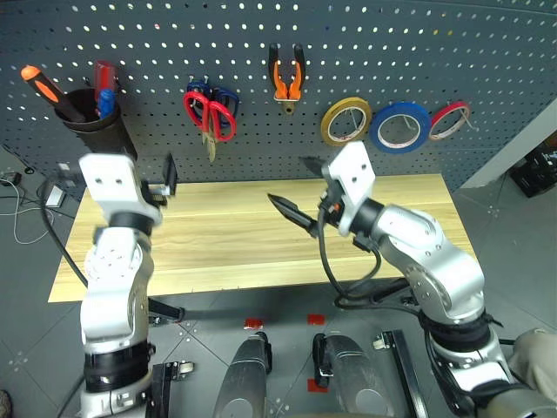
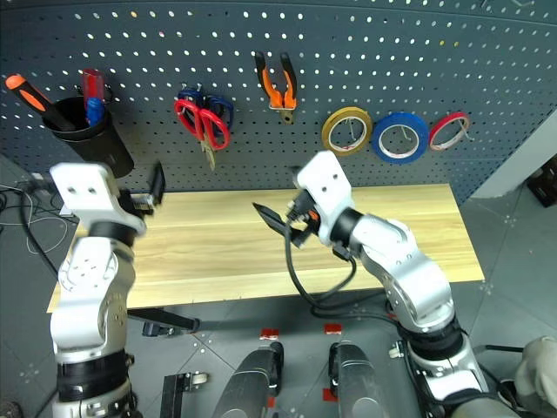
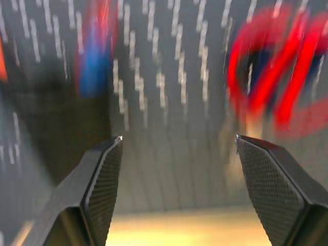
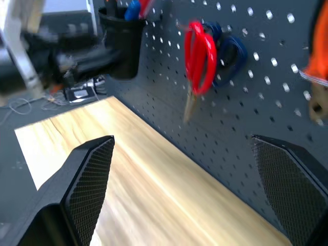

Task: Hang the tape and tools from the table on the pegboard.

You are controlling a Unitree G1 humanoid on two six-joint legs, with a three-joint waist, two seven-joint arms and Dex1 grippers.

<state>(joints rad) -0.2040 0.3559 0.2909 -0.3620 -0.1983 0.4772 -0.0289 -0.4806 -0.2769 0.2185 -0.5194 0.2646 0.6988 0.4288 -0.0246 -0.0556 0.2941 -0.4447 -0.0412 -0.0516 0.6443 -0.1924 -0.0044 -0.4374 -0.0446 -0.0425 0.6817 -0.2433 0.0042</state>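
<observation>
yellow tape ring (image 1: 345, 121) | red tape ring (image 1: 449, 120) | black cup (image 1: 94, 124)

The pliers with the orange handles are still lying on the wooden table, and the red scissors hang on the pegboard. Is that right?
Not quite. The pliers are not on the table; they hang on the pegboard, right of the red scissors, as the left eye view shows. The red scissors do hang on the pegboard.

Both arms reach forward at about the same height. The left pincer (image 3: 177, 169) points ahead, its two black fingers (image 3: 100, 179) spread wide and empty. The right pincer (image 4: 184, 179) angles toward the left, fingers likewise wide apart, gripping nothing.
</observation>
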